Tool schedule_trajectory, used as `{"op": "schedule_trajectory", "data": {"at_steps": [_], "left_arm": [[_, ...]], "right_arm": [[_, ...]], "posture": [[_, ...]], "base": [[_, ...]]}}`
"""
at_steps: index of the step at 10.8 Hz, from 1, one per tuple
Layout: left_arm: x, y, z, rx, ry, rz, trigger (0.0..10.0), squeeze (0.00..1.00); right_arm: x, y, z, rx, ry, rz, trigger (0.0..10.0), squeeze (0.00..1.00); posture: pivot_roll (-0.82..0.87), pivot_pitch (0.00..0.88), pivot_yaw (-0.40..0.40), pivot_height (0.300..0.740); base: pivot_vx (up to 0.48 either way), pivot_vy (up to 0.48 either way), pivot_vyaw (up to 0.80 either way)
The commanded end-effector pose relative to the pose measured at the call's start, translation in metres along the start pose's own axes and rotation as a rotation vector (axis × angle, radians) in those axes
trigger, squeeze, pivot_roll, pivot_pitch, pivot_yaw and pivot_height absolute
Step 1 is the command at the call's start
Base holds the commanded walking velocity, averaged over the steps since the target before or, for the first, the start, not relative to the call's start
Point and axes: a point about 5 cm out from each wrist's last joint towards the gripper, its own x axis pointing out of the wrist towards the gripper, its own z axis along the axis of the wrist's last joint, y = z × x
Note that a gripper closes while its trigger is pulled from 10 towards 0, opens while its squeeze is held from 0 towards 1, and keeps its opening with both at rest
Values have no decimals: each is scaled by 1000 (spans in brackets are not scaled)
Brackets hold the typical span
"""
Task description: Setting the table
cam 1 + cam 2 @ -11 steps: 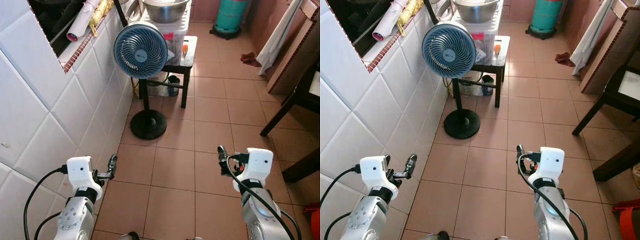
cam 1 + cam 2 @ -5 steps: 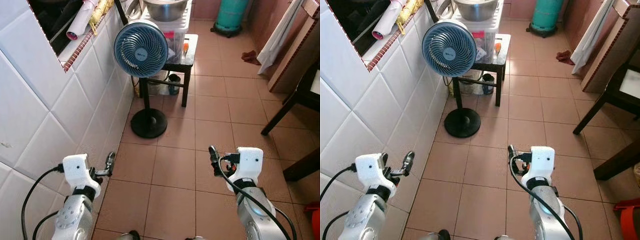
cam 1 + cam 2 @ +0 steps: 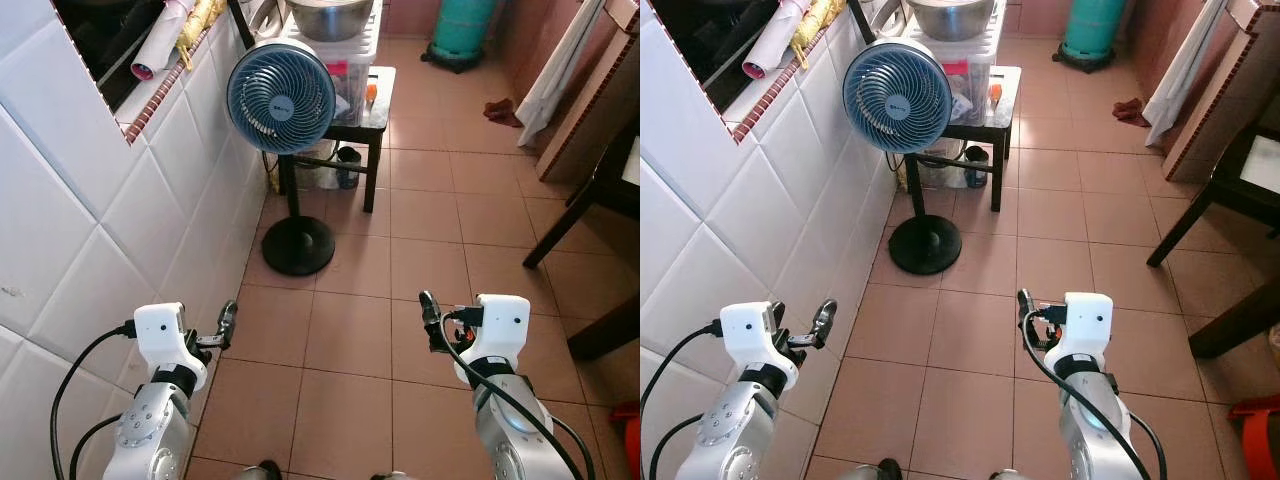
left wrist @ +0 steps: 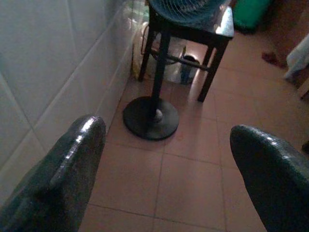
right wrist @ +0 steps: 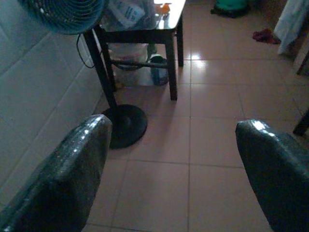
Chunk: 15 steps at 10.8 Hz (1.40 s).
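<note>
No tableware is in sight. A dark wooden chair [image 3: 596, 190] juts in at the right edge, with just its corner and legs showing. My left gripper [image 3: 227, 322] is held low over the floor tiles beside the white tiled wall [image 3: 90, 220]. In the left wrist view its fingers [image 4: 72, 164] stand wide apart with nothing between them. My right gripper [image 3: 428, 312] hovers over the bare floor, and its fingers [image 5: 67, 169] are likewise spread and empty.
A blue standing fan [image 3: 281, 100] stands ahead by the wall on a round black base [image 3: 296, 247]. Behind it is a small black chair with a plastic box and a steel bowl [image 3: 330, 18]. A green gas cylinder [image 3: 460, 25] stands farther back. A white cloth [image 3: 558, 62] hangs at right.
My right gripper has shifted a little to the left. The left gripper dipped and came back up. The view has moved slightly. Nothing was taken hold of.
</note>
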Motion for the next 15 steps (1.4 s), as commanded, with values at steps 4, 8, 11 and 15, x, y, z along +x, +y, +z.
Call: {"op": "schedule_trajectory", "data": {"at_steps": [4,8,11,15], "left_arm": [[-1,4,-5,10,34,24,10000,0],[0,0,0,8,-6,-6,10000,0],[0,-5,0,-16,-4,-52,10000,0],[2,-6,-1,-17,2,-67,10000,0]], "right_arm": [[2,-1,-5,9,42,-25,10000,0],[2,1,-3,3,34,-15,10000,0],[2,1,-4,-1,35,-15,10000,0],[1,1,-4,-9,33,-15,10000,0]], "posture": [[-71,173,62,740],[-75,166,62,740],[-78,166,63,740],[-85,164,62,740]], "base": [[0,0,-764],[0,0,-184],[0,0,-800],[0,0,-800]]}}
